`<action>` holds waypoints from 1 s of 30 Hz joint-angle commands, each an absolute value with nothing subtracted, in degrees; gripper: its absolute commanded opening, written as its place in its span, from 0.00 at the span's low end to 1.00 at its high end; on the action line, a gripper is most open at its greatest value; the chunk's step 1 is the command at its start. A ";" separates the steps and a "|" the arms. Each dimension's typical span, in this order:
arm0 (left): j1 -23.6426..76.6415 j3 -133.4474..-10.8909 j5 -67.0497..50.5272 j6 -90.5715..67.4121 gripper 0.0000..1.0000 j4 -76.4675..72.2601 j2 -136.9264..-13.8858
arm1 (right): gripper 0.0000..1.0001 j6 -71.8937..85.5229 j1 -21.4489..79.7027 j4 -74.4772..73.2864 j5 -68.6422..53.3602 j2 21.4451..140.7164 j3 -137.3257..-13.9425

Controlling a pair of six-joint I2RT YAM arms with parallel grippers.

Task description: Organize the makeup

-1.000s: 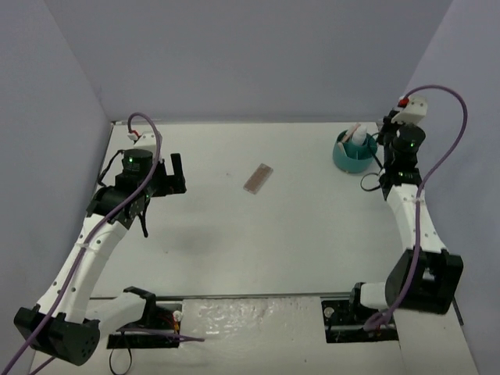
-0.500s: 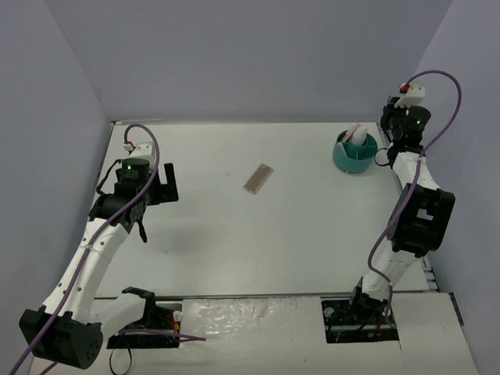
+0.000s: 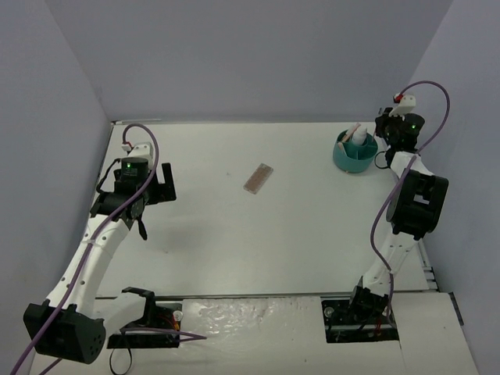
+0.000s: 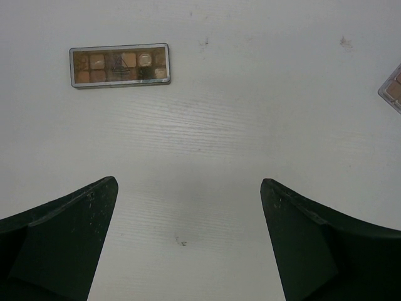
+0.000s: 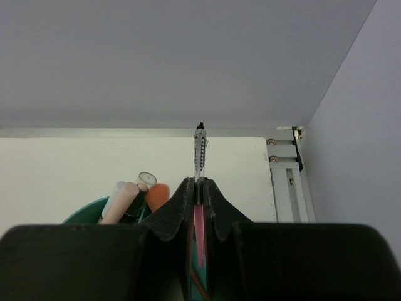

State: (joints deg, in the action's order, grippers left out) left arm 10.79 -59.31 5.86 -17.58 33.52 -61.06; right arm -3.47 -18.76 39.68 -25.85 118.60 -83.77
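Right gripper (image 5: 199, 183), clenched on a pink stick (image 5: 200, 153), has swung beside the teal tub (image 3: 351, 166), likely to deposit; left gripper (image 4: 188, 182) released.

The flat rectangular plastic palette (image 4: 119, 65) had brown, tan and cream squares in a grey frame. The worktop (image 4: 250, 144) was white. The thin stick (image 5: 200, 150) was pink below and clear above. The round tub (image 3: 348, 164) was teal. The left end effector (image 4: 188, 185) and the right end effector (image 5: 197, 185) were black.
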 commanded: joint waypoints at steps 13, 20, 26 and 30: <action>9.67 -60.21 5.04 -17.43 0.97 30.41 -60.85 | 0.23 -3.48 -18.81 43.21 -29.71 118.50 -86.04; 9.58 -60.25 4.92 -17.49 0.97 30.57 -60.53 | 0.36 -2.90 -18.96 42.83 -29.65 115.65 -85.83; 9.20 -60.73 4.72 -17.99 0.97 31.58 -60.38 | 0.59 -2.64 -18.90 39.00 -26.13 109.11 -86.10; 8.96 -61.04 3.91 -18.67 0.97 32.30 -60.60 | 0.83 0.81 -18.90 34.96 -20.77 101.82 -84.82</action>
